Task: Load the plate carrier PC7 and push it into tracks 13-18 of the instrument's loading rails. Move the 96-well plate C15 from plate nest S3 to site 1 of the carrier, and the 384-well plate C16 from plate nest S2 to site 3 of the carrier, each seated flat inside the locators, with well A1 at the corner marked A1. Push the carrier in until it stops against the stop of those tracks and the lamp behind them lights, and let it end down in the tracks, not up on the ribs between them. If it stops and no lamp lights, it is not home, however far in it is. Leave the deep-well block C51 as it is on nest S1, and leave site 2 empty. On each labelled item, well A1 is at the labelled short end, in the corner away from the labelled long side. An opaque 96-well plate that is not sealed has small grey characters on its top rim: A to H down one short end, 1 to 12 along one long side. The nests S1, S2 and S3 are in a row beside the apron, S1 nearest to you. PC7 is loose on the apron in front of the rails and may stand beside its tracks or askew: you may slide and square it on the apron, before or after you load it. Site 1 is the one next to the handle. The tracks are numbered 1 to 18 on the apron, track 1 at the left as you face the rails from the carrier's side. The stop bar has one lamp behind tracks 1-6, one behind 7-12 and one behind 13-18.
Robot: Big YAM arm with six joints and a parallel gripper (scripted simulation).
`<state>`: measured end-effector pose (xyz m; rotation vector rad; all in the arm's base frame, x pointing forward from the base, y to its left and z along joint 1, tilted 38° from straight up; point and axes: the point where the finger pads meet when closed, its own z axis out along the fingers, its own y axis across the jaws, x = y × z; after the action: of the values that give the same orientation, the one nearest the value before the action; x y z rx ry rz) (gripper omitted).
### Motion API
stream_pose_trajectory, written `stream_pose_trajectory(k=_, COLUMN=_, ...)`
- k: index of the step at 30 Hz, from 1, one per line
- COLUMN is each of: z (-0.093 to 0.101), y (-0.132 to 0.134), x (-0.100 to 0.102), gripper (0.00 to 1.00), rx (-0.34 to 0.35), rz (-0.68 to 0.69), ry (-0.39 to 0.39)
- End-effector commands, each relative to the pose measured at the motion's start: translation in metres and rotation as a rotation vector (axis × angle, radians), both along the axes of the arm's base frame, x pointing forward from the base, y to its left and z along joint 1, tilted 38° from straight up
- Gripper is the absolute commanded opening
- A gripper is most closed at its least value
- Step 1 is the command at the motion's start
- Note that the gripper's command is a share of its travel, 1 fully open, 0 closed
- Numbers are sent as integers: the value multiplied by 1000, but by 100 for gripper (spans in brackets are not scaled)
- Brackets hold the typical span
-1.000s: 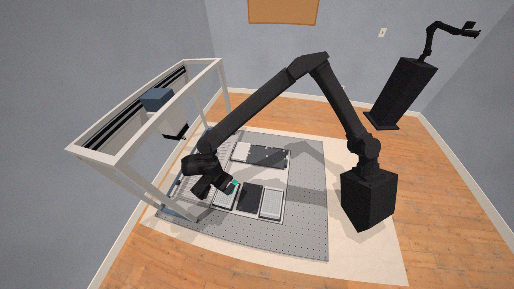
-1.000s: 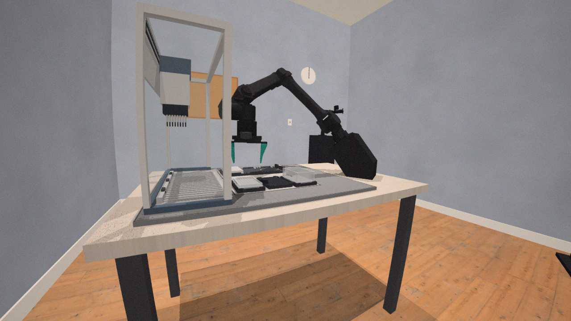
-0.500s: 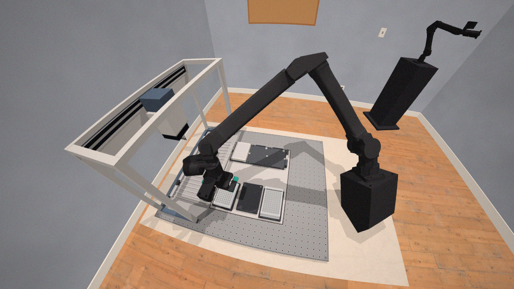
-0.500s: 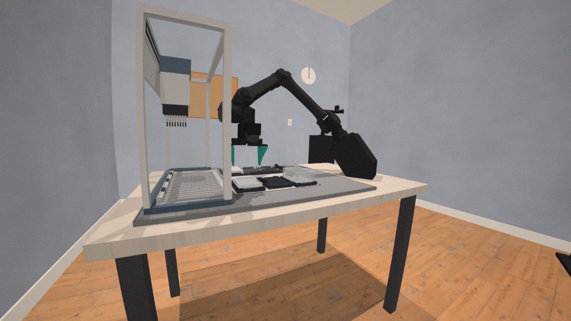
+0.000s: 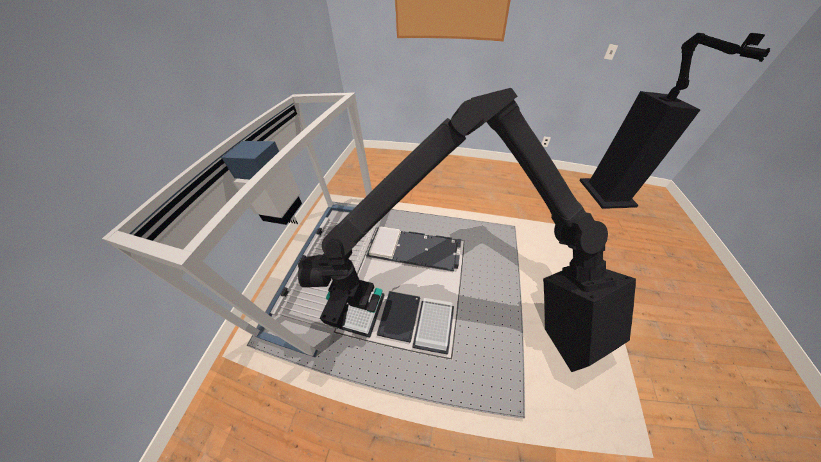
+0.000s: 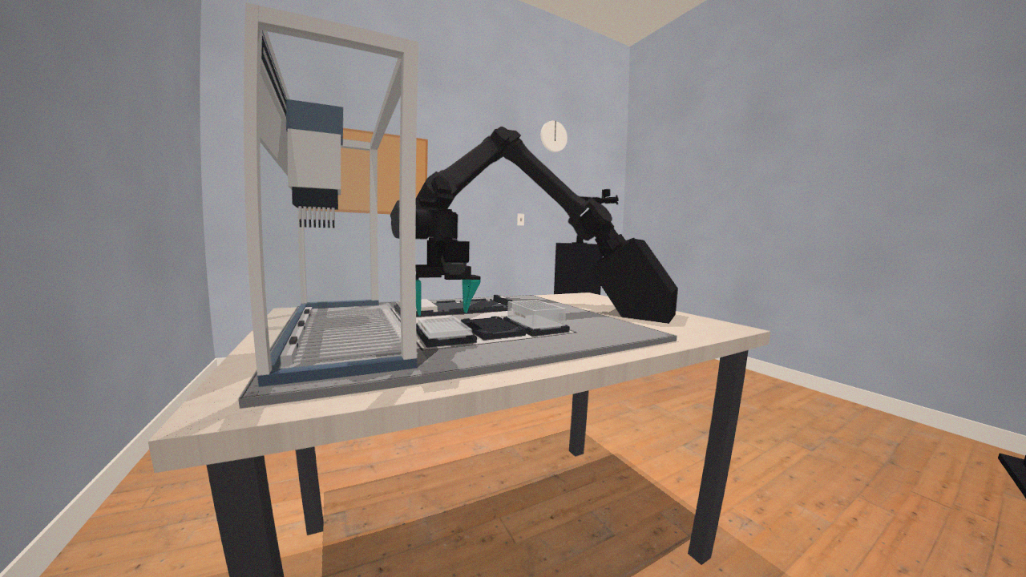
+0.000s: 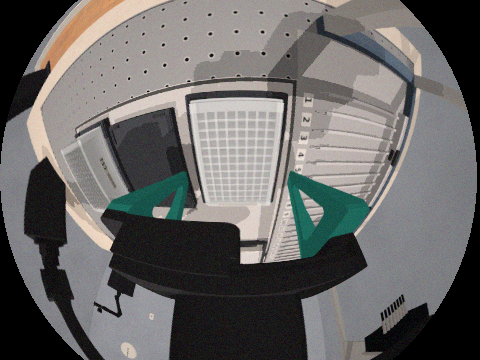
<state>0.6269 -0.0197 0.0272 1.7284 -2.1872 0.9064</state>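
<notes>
The white 96-well plate C15 (image 5: 356, 319) lies in the nest next to the rails; it also shows in the side view (image 6: 441, 327) and the wrist view (image 7: 236, 147). My gripper (image 5: 353, 301) is open and empty, pointing down just above this plate, with its green fingers either side of one short end (image 6: 443, 304). The middle nest is empty. The clear deep-well block C51 (image 5: 433, 324) stands in the outer nest. The dark carrier PC7 (image 5: 427, 249) lies on the apron, with a white flat item (image 5: 384, 241) on its end nearest the rails.
The ribbed loading rails lie left of the nests, with track numbers visible in the wrist view (image 7: 306, 134). The white instrument frame (image 5: 229, 189) stands over the rails, and its pipetting head (image 6: 313, 168) hangs inside. The frame's post (image 6: 409, 215) is close to my wrist.
</notes>
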Motion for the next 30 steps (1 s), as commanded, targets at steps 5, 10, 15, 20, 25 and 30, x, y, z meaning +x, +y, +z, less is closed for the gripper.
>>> stream_pose_trajectory(k=5, z=12, y=18, x=13, gripper=100, rx=6, rz=49, ry=-37)
stream_pose_trajectory(k=10, z=9, y=4, x=12, gripper=100, rx=5, rz=20, ry=-29)
stream_pose_trajectory(k=15, z=12, y=5, x=16, gripper=100, rx=6, rz=29, ry=-42)
stream_pose_trajectory(k=20, z=-11, y=-12, x=10, gripper=100, rx=2, rz=8, ry=-7)
stream_pose_trajectory(k=25, z=-17, y=-5, x=9, gripper=100, rx=2, rz=23, ry=-1)
stream_pose_trajectory(k=30, z=-16, y=-16, x=14, gripper=100, rx=2, rz=9, ry=-11)
